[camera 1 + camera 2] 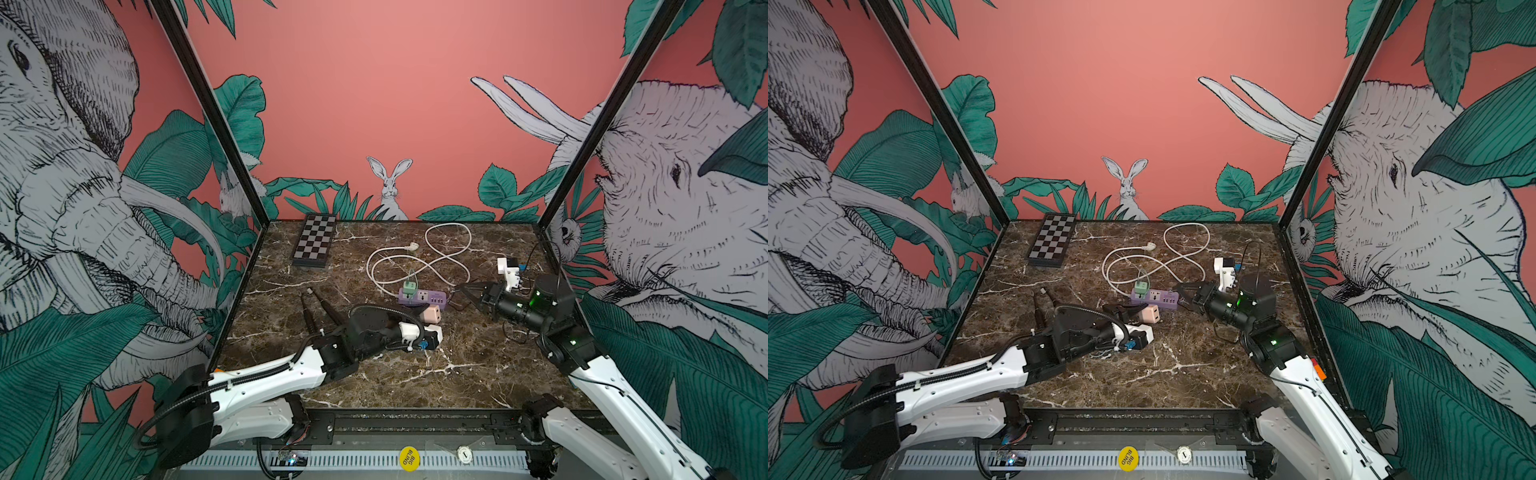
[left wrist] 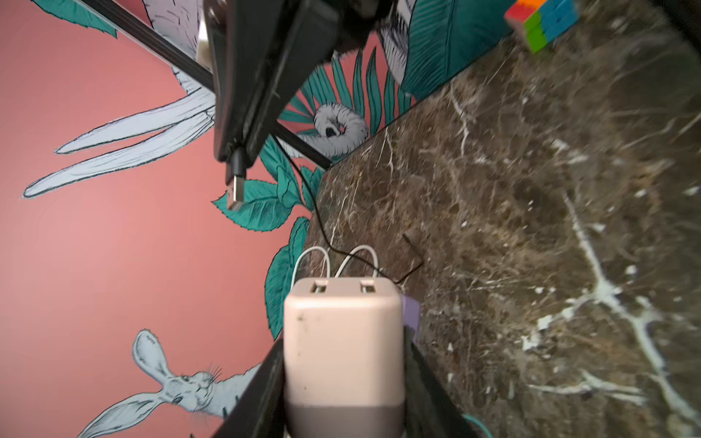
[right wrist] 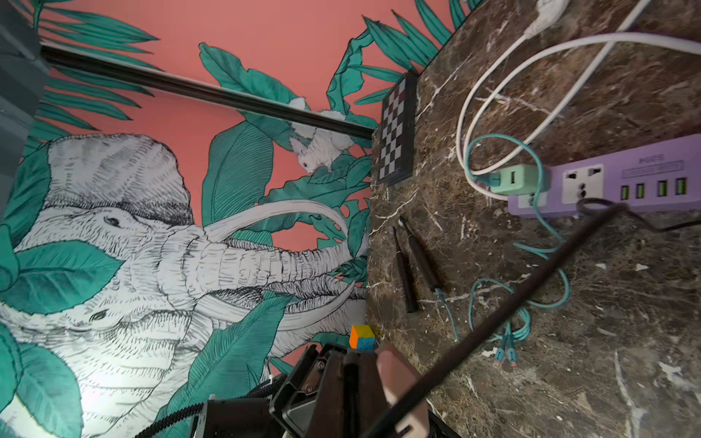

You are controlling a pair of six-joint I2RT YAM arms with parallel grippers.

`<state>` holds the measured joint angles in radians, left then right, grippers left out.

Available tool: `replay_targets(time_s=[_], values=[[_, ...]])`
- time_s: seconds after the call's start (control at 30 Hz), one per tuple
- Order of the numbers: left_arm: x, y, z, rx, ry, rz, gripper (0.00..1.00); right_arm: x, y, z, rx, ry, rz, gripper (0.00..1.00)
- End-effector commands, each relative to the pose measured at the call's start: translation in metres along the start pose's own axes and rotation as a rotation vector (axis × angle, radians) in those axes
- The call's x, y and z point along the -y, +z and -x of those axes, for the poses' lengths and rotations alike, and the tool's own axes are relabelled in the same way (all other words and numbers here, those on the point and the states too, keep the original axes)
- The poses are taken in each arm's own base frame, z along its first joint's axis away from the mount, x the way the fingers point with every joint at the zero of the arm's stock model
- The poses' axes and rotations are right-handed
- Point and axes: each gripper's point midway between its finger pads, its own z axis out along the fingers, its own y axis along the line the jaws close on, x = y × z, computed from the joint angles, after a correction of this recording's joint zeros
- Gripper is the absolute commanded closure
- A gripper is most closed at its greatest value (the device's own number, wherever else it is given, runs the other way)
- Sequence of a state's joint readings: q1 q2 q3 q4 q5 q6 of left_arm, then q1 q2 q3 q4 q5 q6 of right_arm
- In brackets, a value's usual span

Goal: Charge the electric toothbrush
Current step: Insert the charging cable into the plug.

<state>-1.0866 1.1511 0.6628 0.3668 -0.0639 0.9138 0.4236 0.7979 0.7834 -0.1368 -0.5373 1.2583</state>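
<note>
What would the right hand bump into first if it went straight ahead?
Probably the pink USB charger that the left hand holds; the purple power strip sits close by, so I'm unsure.

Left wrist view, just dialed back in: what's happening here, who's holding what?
The left gripper is clamped on the pink USB adapter, beside the purple power strip rather than plugged into it. The right gripper is shut on the black USB plug, which points toward the adapter's ports with a clear gap between them. Both black toothbrushes lie on the marble table near the left arm, untouched.
</note>
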Motion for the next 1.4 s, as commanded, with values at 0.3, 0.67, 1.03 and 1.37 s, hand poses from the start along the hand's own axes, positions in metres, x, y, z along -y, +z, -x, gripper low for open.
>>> replay_targets(time_s=[0.3, 0.67, 1.03, 1.37], values=[[-0.062, 0.023, 0.002, -0.043, 0.048, 0.311, 1.00, 0.031, 0.013, -0.006, 0.113, 0.156, -0.153, 1.00], [-0.058, 0.025, -0.007, -0.059, -0.001, 0.312, 1.00, 0.032, 0.022, -0.004, 0.193, 0.174, -0.140, 1.00], [-0.048, 0.029, -0.012, -0.074, 0.007, 0.280, 1.00, 0.021, 0.028, 0.009, 0.247, 0.176, -0.111, 1.00], [-0.046, 0.031, -0.014, -0.089, 0.012, 0.279, 1.00, 0.017, 0.033, 0.008, 0.231, 0.191, -0.134, 1.00]])
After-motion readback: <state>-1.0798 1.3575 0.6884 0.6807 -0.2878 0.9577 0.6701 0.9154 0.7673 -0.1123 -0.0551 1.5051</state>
